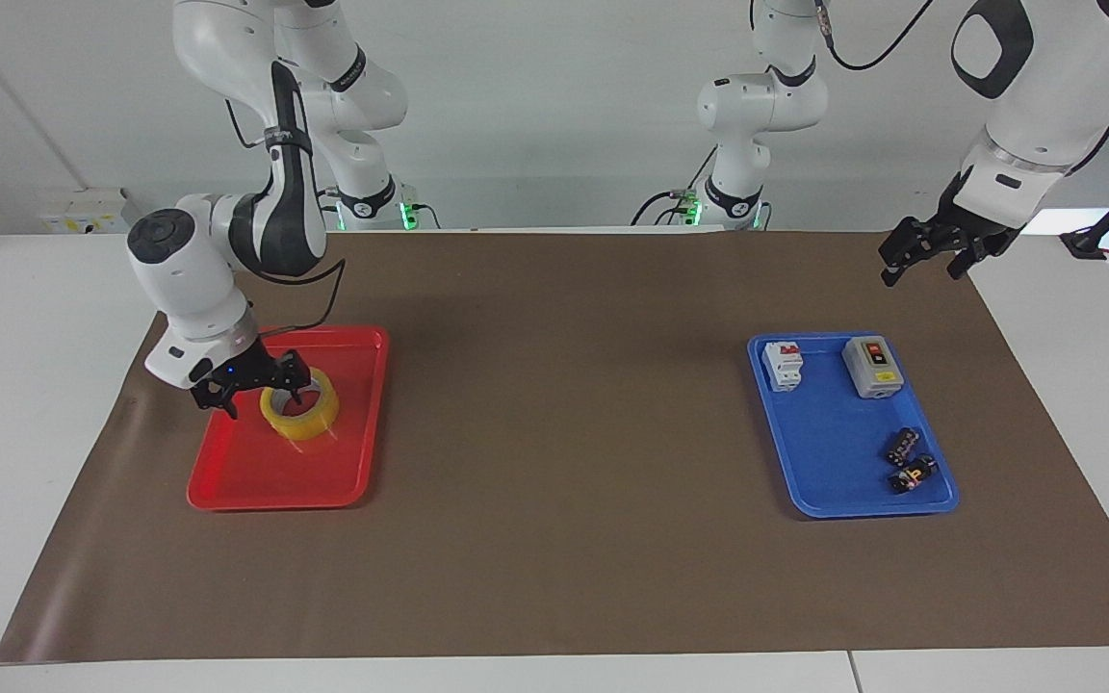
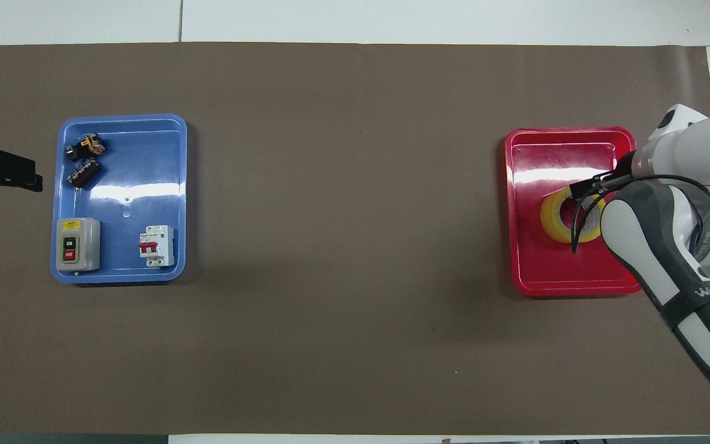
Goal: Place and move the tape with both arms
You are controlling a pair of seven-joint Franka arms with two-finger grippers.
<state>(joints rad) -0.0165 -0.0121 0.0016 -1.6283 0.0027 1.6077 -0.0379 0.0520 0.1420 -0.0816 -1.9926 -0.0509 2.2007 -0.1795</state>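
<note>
The tape (image 1: 309, 421), a yellow roll, lies flat in the red tray (image 1: 266, 481) at the right arm's end of the table; it also shows in the overhead view (image 2: 551, 213), in the tray (image 2: 552, 277). My right gripper (image 1: 259, 390) is open and empty, raised just above the roll's edge that is nearer to the tray's outer rim; in the overhead view (image 2: 586, 188) it covers part of the roll. My left gripper (image 1: 930, 255) is open and empty, held in the air past the blue tray at the left arm's end, where it waits (image 2: 0, 176).
A blue tray (image 1: 829, 481) holds a grey switch box (image 1: 872, 366), a white breaker (image 1: 783, 366) and two small dark parts (image 1: 909, 460). A brown mat (image 1: 564, 433) covers the table. The lower parts of my two white arms stand at the robots' edge.
</note>
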